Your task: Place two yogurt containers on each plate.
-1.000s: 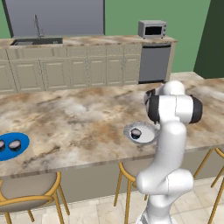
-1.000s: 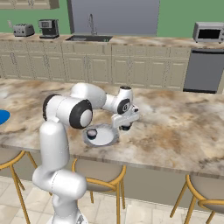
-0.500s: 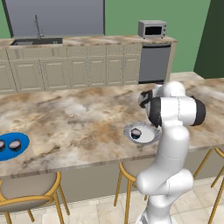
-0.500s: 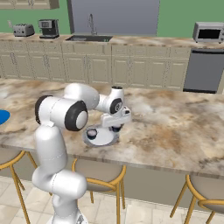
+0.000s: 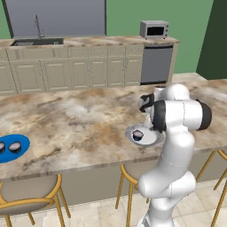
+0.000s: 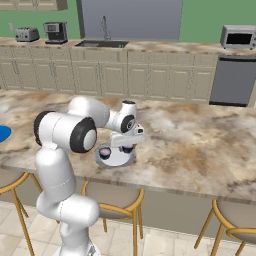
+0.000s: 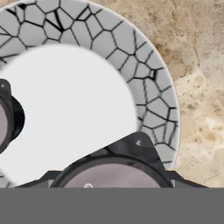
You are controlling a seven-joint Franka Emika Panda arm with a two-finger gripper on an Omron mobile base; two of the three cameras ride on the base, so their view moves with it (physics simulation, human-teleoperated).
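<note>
The light grey-white plate [image 6: 116, 160] lies near the counter's front edge, also seen as the plate [image 5: 146, 140] and its cracked-pattern rim [image 7: 131, 57]. One yogurt container [image 6: 105, 152] stands on its left part; it is the cup [image 5: 138, 135] and the cup [image 7: 8, 118] at the left edge. My gripper [image 6: 128, 148] hangs low over the plate's right side, shut on a second yogurt container [image 7: 113, 173]. Far left, the blue plate [image 5: 23, 142] carries two yogurt containers [image 5: 15, 147].
Wooden bar stools [image 6: 112, 197] stand under the counter's near edge. A back counter with a sink [image 6: 102, 44], a microwave [image 6: 239, 37] and a dishwasher [image 6: 232, 80] runs along the far wall. Bare marble counter [image 6: 200, 145] spreads to the plate's right.
My arm has swung the gripper left and down, from beside the grey-white plate to low over it, carrying the yogurt container. The cup on the plate has not moved.
</note>
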